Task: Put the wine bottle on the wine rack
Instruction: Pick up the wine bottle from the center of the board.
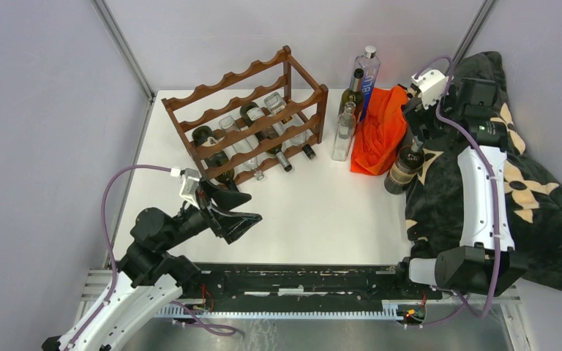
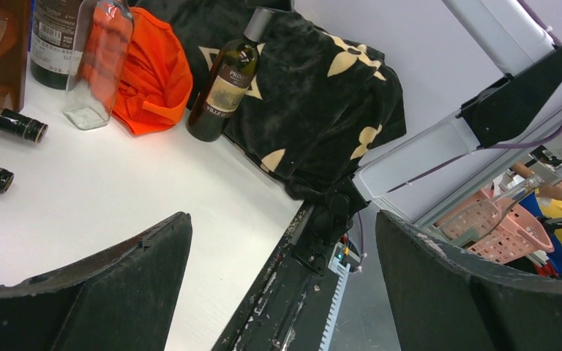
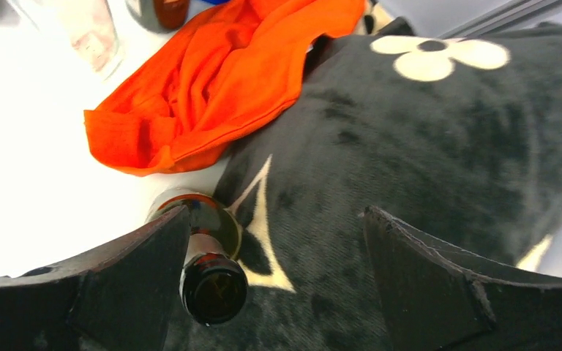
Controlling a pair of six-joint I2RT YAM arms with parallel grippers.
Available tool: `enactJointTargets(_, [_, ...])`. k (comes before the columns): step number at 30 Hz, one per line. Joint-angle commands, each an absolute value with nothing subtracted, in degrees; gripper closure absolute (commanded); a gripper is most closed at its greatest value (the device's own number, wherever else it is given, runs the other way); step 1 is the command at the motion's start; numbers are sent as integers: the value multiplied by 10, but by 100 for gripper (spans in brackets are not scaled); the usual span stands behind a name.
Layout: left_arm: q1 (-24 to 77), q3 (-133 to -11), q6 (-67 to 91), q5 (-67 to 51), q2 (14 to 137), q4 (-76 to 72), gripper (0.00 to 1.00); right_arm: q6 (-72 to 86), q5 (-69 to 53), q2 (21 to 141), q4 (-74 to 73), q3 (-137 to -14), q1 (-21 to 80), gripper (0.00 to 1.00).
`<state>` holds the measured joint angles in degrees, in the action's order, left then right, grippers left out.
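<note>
The wine bottle, dark glass with a pale label, stands upright on the table against the black blanket; it also shows in the left wrist view. My right gripper is open just above it. In the right wrist view the bottle's top sits between the open jaws, close to the left finger, untouched. The reddish-brown wine rack stands at the back left with several bottles lying in its lower tiers; its top tier holds none. My left gripper is open and empty in front of the rack, and shows in its own view.
An orange cloth lies beside the wine bottle. A clear bottle, a dark bottle and a tall blue-labelled bottle stand right of the rack. A black blanket with cream flowers covers the table's right side.
</note>
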<state>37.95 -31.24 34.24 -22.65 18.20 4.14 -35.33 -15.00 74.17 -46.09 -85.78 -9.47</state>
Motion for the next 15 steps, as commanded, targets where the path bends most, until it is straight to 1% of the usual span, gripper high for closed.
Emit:
enactJointTargets(1, [377, -327, 318, -225, 169, 40, 0, -329, -189, 760, -484, -868, -99, 8])
enactJointTargets(6, [377, -328, 319, -223, 161, 44, 0, -316, -205, 754, -479, -840, -99, 13])
enactJointTargets(15, [377, -331, 321, -224, 168, 43, 0, -310, -184, 746, -485, -818, -100, 22])
